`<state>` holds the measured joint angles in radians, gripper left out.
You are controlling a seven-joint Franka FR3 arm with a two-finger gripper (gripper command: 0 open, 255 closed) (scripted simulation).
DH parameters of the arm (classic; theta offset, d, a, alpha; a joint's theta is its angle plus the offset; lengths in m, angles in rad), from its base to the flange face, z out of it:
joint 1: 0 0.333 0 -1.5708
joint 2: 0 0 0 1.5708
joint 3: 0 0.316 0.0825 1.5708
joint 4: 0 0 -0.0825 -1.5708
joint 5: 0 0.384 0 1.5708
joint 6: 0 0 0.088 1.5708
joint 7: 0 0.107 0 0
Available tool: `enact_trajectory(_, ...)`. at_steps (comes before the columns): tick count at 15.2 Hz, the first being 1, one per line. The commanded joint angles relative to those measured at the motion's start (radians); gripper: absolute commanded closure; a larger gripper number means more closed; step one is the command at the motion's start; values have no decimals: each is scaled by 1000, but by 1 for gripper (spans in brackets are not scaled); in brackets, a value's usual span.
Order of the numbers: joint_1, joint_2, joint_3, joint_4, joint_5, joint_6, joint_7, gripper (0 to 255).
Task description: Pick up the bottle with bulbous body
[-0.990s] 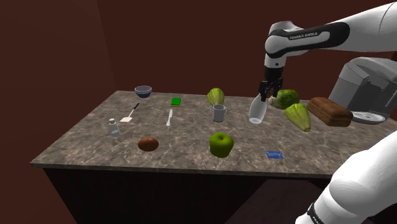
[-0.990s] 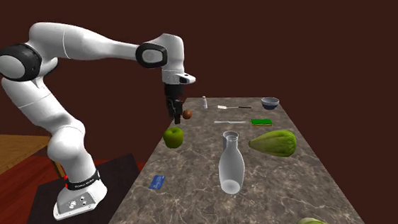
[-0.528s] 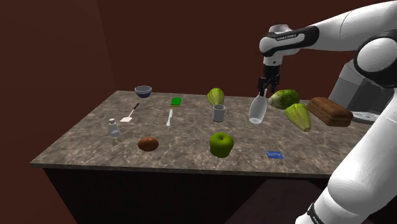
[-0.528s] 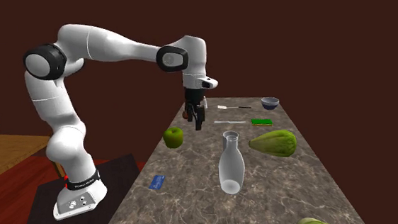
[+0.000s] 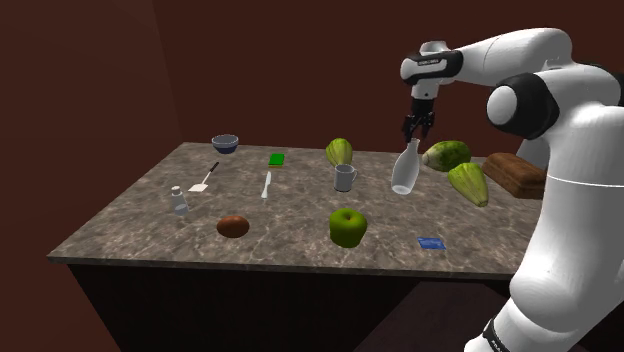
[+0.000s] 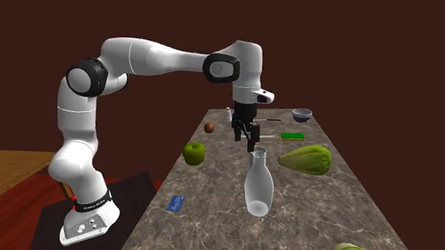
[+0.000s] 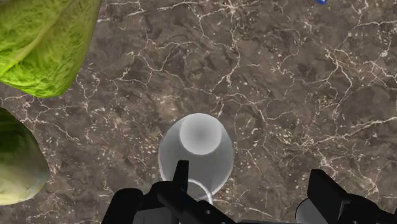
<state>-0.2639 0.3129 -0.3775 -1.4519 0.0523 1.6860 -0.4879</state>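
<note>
Shoulder view: the clear bottle [image 5: 403, 172] stands upright on the marble table [image 5: 150, 225], near a lettuce [image 5: 447, 154]; the gripper [image 5: 415, 130] hangs just above its neck; second exterior view: long axis vertical, gripper just over the mouth; wrist view: the fingers [image 7: 181, 178] stand apart, holding nothing; the mouth lies under one finger, not midway, so a small sideways shift looks needed

The bottle [image 5: 403, 172] stands upright on the table [image 5: 140, 225], with the gripper [image 5: 413, 137] just above its mouth. In the shoulder view, a mug [image 5: 345, 178] sits just to its left, lettuce heads [image 5: 468, 183] to its right, a loaf [image 5: 518, 175] farther right, and an apple [image 5: 348, 227] in front of the mug.
</note>
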Motion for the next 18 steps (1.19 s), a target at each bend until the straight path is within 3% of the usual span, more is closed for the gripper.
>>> enact_trajectory(1, -39, 98, -3, 127, 38, -29, -31, 0)
enact_trajectory(4, -102, 237, 4, 329, 85, -94, -59, 0)
enact_trajectory(13, -86, 223, 6, 204, 82, 17, -59, 0)
enact_trajectory(14, -86, 224, 6, 204, 82, 17, -58, 255)
enact_trajectory(18, -87, 224, 6, 204, 82, 18, -59, 255)
